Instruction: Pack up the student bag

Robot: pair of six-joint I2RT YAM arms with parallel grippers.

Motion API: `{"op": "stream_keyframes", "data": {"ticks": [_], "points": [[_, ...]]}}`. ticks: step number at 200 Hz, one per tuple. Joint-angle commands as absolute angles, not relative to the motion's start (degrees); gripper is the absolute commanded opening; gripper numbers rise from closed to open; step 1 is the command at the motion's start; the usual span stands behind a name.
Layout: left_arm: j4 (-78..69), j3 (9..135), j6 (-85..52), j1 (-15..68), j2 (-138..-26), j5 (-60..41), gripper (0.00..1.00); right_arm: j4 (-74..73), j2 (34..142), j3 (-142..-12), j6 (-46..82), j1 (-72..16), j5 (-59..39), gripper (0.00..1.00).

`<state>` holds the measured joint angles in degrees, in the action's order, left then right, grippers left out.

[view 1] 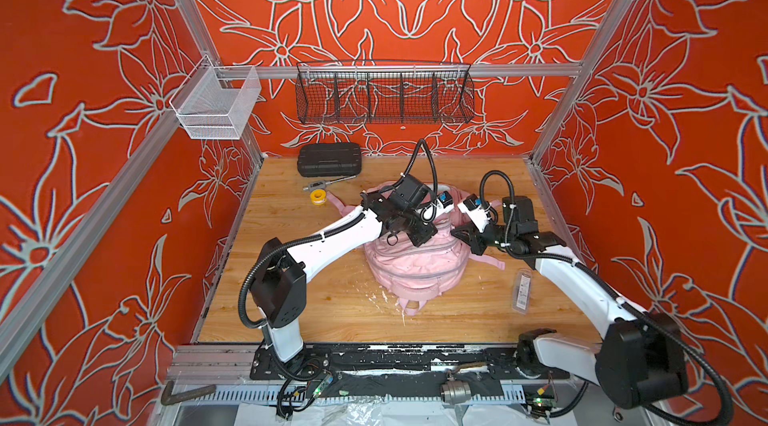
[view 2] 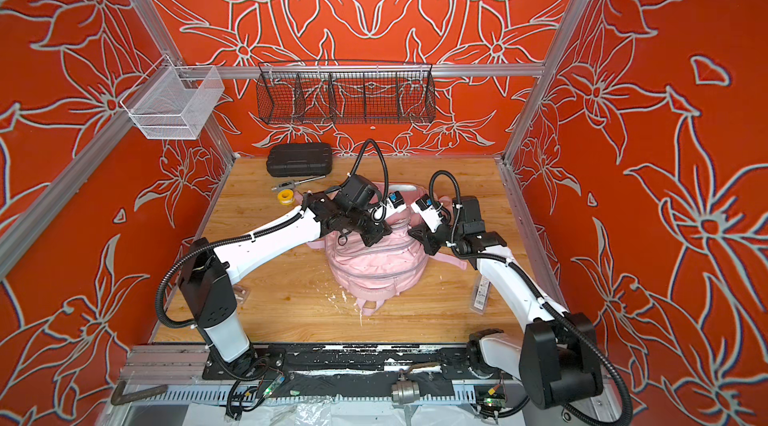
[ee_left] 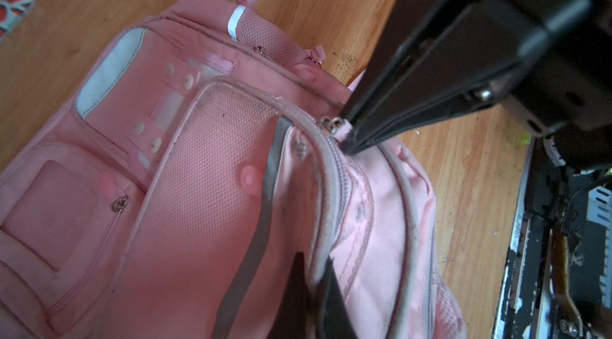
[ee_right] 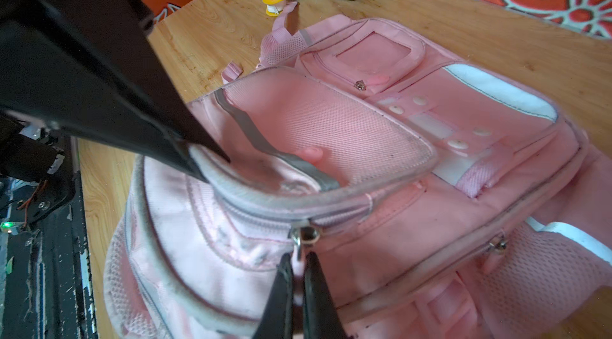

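Pinched shut on the grey pocket trim (ee_right: 258, 196) of the student bag (ee_right: 331, 122) with the left gripper (ee_right: 215, 168). Clamped closed on the zipper pull (ee_right: 304, 236) with the right gripper (ee_right: 298, 258).

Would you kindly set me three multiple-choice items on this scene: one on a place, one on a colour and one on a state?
1. Where does the tape roll lie?
A. On the table, near the case
B. On the floor
C. On top of the case

2. What colour is the case?
A. White
B. Black
C. Pink

3. What is the right gripper doing?
A. Hanging open
B. Shut on a pen
C. Shut on the bag's zipper pull

Answers:
1 A: both top views show it on the wood just in front of the case.
2 B: it is black in both top views.
3 C: the right wrist view shows the fingers pinched on the pull.
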<state>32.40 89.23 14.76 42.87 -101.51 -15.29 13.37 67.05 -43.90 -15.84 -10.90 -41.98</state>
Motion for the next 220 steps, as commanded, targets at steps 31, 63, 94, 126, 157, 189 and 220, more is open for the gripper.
{"op": "stream_keyframes", "data": {"ticks": [31,63,94,126,157,189,220], "points": [[33.29,84.81,20.97,42.6,-96.47,-10.9,0.51,13.69,67.51,-46.19,-14.5,-8.18,-44.07,0.0],[34.09,77.55,25.44,40.65,-92.42,-8.81,0.56,16.75,69.97,-49.62,-16.46,-7.64,-44.28,0.0],[30.59,73.91,23.75,37.91,-91.8,-9.62,0.57,17.18,71.0,-50.54,-16.7,-7.65,-44.22,0.0],[27.9,73.48,22.76,35.49,-94.02,-10.65,0.56,18.21,71.6,-51.38,-17.35,-7.65,-42.82,0.0],[28.99,76.35,21.67,35.05,-96.95,-13.82,0.31,20.42,74.13,-54.01,-17.39,-7.53,-40.62,0.0],[31.49,79.99,13.31,35.46,-96.06,-19.4,0.0,23.15,76.46,-57.56,-17.97,-7.35,-35.34,0.0],[36.24,85.94,2.44,36.74,-98.62,-22.59,0.0,26.19,79.92,-62.22,-19.68,-6.85,-31.44,0.0]]}}
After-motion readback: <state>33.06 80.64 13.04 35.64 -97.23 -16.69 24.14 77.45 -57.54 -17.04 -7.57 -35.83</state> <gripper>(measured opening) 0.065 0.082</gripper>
